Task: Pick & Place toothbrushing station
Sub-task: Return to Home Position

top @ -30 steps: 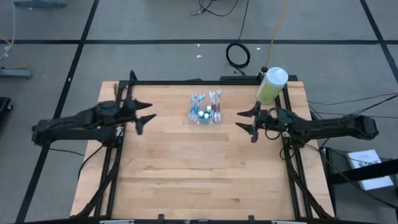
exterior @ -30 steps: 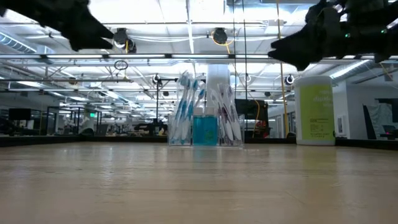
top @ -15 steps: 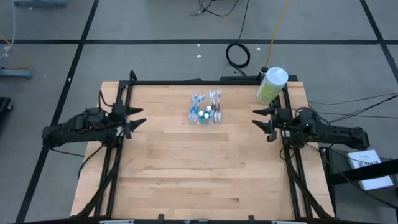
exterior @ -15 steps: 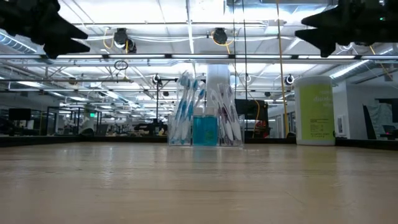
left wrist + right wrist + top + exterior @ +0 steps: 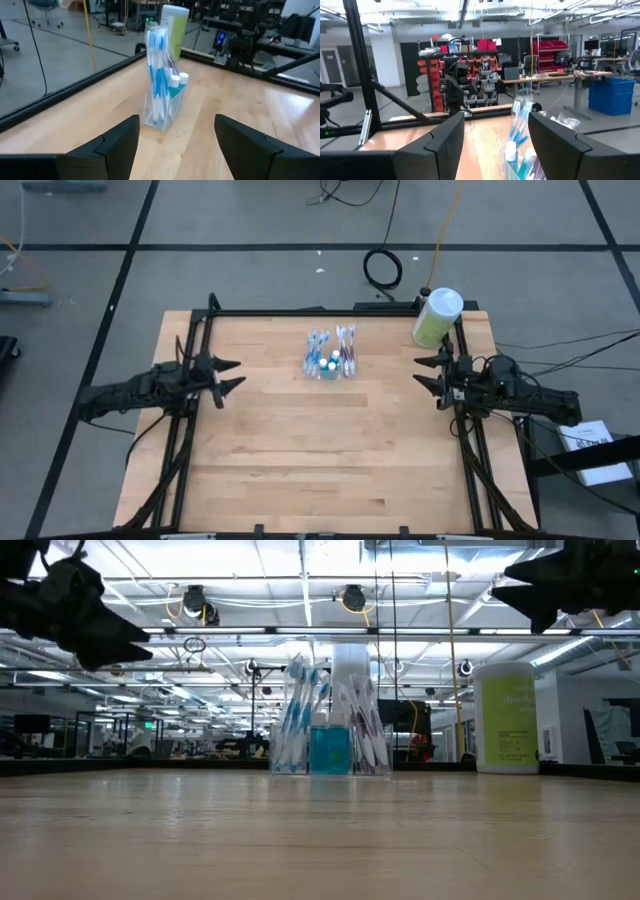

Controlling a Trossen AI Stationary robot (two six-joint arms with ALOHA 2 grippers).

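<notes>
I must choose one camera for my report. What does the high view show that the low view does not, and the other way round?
Only the high view: the whole wooden table, both arms in full at its left and right edges, and a coiled cable on the floor beyond. Only the low view: the room behind with its ceiling lights, and the toothbrushes standing upright. Both: the clear toothbrushing station, the green bottle, and the left gripper and right gripper, open and empty.
</notes>
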